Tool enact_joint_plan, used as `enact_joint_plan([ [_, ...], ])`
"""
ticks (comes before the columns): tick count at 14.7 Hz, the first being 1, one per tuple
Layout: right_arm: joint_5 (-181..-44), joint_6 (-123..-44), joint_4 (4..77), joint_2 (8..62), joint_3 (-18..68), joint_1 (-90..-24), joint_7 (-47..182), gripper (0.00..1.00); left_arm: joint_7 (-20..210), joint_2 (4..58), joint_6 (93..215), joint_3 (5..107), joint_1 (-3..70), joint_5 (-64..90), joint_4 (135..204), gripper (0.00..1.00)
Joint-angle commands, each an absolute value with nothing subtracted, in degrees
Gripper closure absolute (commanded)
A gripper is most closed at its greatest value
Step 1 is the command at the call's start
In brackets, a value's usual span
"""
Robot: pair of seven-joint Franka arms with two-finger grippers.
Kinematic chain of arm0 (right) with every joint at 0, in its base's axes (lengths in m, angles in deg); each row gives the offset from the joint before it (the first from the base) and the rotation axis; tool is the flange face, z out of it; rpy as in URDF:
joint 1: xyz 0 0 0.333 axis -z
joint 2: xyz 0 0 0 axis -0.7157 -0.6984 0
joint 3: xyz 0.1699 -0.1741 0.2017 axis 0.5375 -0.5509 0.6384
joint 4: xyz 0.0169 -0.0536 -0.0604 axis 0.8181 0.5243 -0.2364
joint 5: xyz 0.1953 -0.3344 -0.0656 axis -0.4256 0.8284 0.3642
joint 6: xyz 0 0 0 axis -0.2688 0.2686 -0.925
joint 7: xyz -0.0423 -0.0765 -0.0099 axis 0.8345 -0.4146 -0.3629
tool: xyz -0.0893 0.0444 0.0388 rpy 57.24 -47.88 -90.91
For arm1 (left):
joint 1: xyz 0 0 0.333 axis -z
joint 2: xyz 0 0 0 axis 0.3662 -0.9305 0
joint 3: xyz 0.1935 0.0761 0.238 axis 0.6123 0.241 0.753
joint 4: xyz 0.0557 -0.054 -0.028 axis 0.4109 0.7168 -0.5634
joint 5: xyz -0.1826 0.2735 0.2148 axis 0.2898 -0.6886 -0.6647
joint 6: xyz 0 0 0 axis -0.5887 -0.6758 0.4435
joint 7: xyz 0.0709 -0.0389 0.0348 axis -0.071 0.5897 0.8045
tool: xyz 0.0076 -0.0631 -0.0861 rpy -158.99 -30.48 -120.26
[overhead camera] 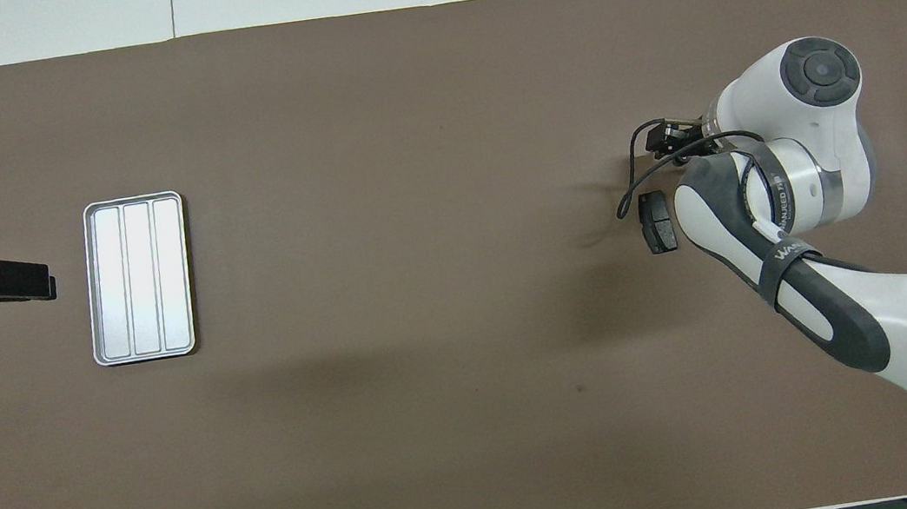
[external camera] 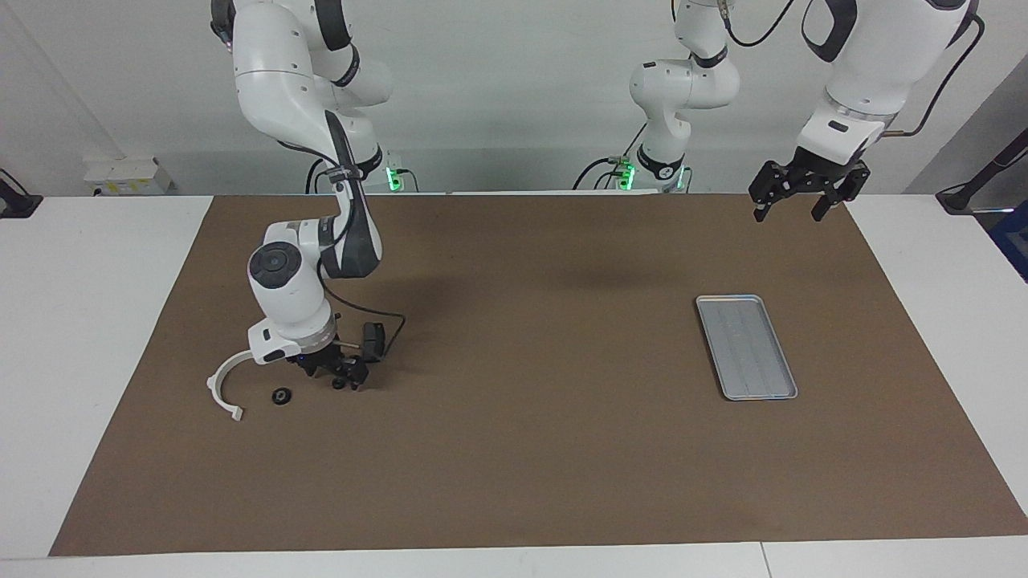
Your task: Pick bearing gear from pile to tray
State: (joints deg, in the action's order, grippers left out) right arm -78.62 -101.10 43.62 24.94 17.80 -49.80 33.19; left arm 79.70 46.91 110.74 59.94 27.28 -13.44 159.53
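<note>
The pile lies at the right arm's end of the mat: a white curved arc point(external camera: 224, 384), a dark brake pad point(external camera: 373, 340) point(overhead camera: 658, 223) and small black round bearing gears. One gear point(external camera: 281, 396) lies free beside the arc. My right gripper point(external camera: 344, 380) is down at the mat over the other gear, open, with its fingers on either side; the gear barely shows. In the overhead view the right arm's wrist hides this gripper and most of the pile. The silver tray point(external camera: 746, 347) point(overhead camera: 139, 278) lies at the left arm's end. My left gripper point(external camera: 789, 210) point(overhead camera: 29, 288) waits open in the air.
A brown mat point(external camera: 530, 449) covers the table, with white tabletop point(external camera: 72, 321) around it. A black cable point(external camera: 385, 325) loops from the right wrist beside the brake pad.
</note>
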Motion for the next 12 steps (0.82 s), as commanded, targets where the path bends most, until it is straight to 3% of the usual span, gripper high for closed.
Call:
enact_joint_plan([
  [1, -77.75, -101.18, 40.89, 22.82, 18.24, -49.31, 31.05, 0.02, 79.29, 47.21, 110.89, 60.40, 27.72, -12.98, 160.04, 0.00],
  [4, -77.75, -101.00, 41.06, 22.82, 18.24, -49.74, 29.56, 0.08, 79.29, 47.21, 110.89, 60.40, 27.72, -12.98, 160.13, 0.00],
  [12, -77.75, -97.31, 40.80, 23.25, 18.24, -50.01, 28.59, 0.15, 79.29, 47.21, 110.89, 60.40, 27.72, -12.98, 160.13, 0.00],
])
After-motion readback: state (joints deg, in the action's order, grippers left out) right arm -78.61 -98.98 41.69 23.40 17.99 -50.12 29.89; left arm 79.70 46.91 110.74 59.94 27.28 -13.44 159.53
